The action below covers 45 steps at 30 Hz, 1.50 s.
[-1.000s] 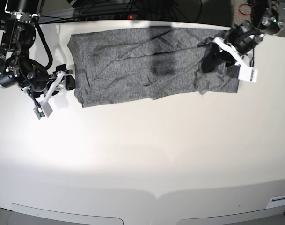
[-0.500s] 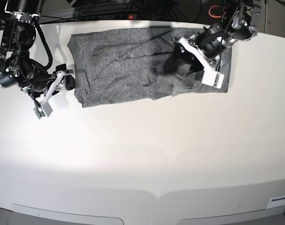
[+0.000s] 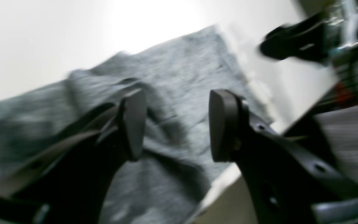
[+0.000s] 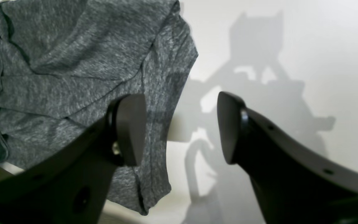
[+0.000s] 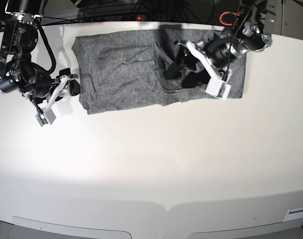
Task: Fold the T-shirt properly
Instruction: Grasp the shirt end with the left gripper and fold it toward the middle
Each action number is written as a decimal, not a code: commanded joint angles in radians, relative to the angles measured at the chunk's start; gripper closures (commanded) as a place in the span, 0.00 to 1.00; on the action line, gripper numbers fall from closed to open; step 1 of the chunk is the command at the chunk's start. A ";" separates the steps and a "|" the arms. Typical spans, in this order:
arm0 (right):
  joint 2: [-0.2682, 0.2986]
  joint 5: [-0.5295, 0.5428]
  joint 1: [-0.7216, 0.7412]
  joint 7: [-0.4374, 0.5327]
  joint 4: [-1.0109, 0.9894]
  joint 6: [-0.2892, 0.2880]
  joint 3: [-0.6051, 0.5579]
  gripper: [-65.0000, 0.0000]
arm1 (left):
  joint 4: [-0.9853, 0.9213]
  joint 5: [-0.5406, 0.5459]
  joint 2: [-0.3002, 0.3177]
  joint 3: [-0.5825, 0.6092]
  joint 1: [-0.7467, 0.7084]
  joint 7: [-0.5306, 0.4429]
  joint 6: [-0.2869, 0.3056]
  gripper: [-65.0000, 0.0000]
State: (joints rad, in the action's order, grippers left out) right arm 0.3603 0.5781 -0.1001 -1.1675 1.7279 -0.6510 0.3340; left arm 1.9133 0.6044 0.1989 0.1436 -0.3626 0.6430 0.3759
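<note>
Both claws stood apart and empty, so we judged the left gripper (image 5: 183, 69) should lift clear without snagging the T-shirt (image 5: 121, 64) lying along the table (image 5: 151, 164)'s far edge, right gripper (image 5: 66, 89) waiting beside it.

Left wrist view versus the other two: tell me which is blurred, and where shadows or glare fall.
Left wrist view: motion-smeared, T-shirt soft, glare on the table above. Right wrist view: sharp, the right pincer casting a hard shadow on the table. Base view: crisp, dark shadow under the left pincer.
</note>
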 commanded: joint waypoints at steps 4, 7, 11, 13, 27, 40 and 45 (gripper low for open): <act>0.016 0.009 0.014 0.015 0.015 0.000 0.006 0.44 | 0.002 -0.111 0.000 -0.010 0.005 -0.034 -0.060 0.51; 0.016 0.009 0.014 0.015 0.015 0.000 0.006 0.44 | -0.055 -0.137 0.001 0.002 0.005 -0.153 -0.095 0.51; 0.016 0.009 0.014 0.014 0.015 0.000 0.006 0.44 | -0.144 -0.136 0.000 0.003 0.011 -0.217 -0.096 0.51; 0.016 0.009 0.014 0.014 0.015 0.000 0.006 0.44 | -0.183 -0.132 -0.003 0.012 0.014 -0.218 -0.096 0.51; 0.016 0.008 0.014 0.004 0.015 0.000 0.006 0.44 | -0.207 -0.189 -0.005 0.297 0.154 -0.270 -0.192 0.51; 0.016 0.009 0.014 0.000 0.015 0.000 0.006 0.44 | -0.198 -0.265 0.004 0.183 0.202 -0.119 -0.268 0.51; 0.016 0.009 0.014 0.000 0.015 0.000 0.006 0.44 | -0.198 -0.264 0.004 0.174 0.153 -0.112 -0.205 0.51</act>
State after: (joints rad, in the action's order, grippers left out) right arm 0.3603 0.5777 -0.0998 -1.1824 1.7279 -0.6510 0.3340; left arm 1.6951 0.3359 0.2020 0.3206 -0.2161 0.5514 0.1619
